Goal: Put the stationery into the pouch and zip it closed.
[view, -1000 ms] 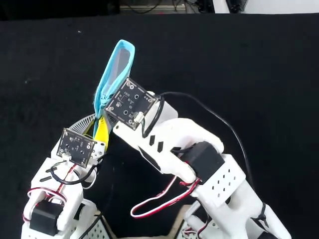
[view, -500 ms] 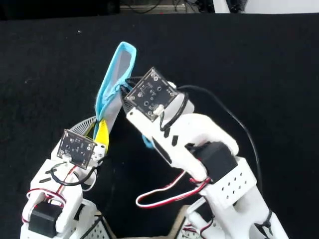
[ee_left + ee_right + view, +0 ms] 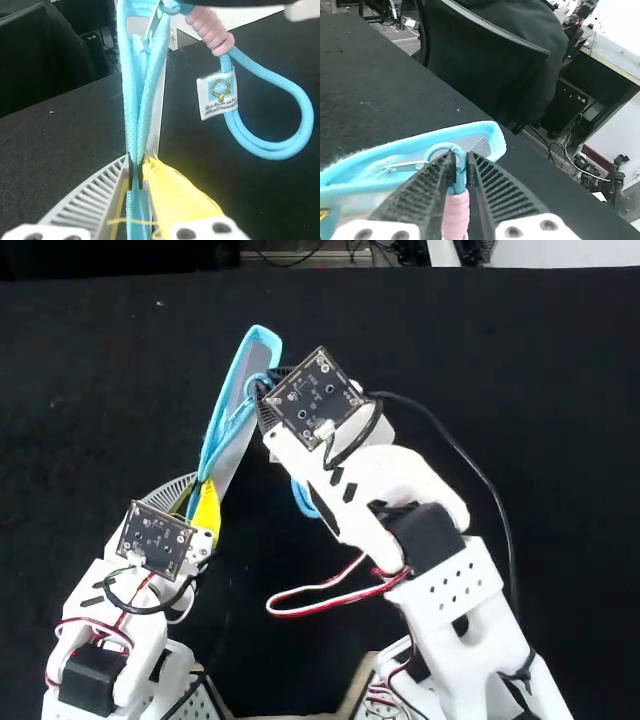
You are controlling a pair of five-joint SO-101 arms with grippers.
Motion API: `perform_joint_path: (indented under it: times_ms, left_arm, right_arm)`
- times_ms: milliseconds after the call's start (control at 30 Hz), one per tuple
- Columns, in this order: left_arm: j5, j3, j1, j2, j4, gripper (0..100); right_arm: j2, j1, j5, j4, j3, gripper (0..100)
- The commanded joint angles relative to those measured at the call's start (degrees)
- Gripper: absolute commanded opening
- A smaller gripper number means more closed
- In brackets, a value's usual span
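Note:
A light-blue pouch (image 3: pixel 235 400) stands on edge, lifted off the black table. My left gripper (image 3: pixel 136 182) is shut on the pouch's near end (image 3: pixel 135 150), white finger on one side, yellow finger (image 3: pixel 172 197) on the other. My right gripper (image 3: pixel 456 175) is shut on the zipper pull, a blue ring (image 3: pixel 446 151) with a pink sleeve (image 3: pixel 456 210), near the pouch's far end (image 3: pixel 490 136). From the pull hangs a blue cord loop (image 3: pixel 272 125) with a white tag (image 3: pixel 217 93). The stationery is hidden.
Black cloth (image 3: pixel 520 370) covers the table all round the arms. Beyond the far edge stand a dark chair (image 3: pixel 495 65) and some cables on the floor.
My right gripper has slid along the pouch's top edge away from the left gripper, taking the zipper pull towards the far end. The left arm has kept still.

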Motion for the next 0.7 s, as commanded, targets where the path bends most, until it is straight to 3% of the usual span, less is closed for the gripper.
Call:
perform_joint_path:
  times_ms: [0, 300, 500, 667]
  left_arm:
    - [0.00, -3.30, -0.22, 0.09, 0.62, 3]
    - [0.00, -3.30, -0.22, 0.09, 0.62, 3]
    - [0.00, -3.74, 0.22, 0.09, 2.64, 3]
    - [0.09, -3.47, 0.22, 0.09, 2.11, 3]
  right_arm:
    - [0.13, 2.90, 0.09, -2.46, -1.01, 1.1]
    - [0.22, 2.99, 0.09, -5.98, -0.75, 1.1]
    - [0.22, 8.97, 0.09, -5.98, -0.66, 1.1]
    - [-0.13, 8.35, 0.09, -5.63, 0.57, 1.1]
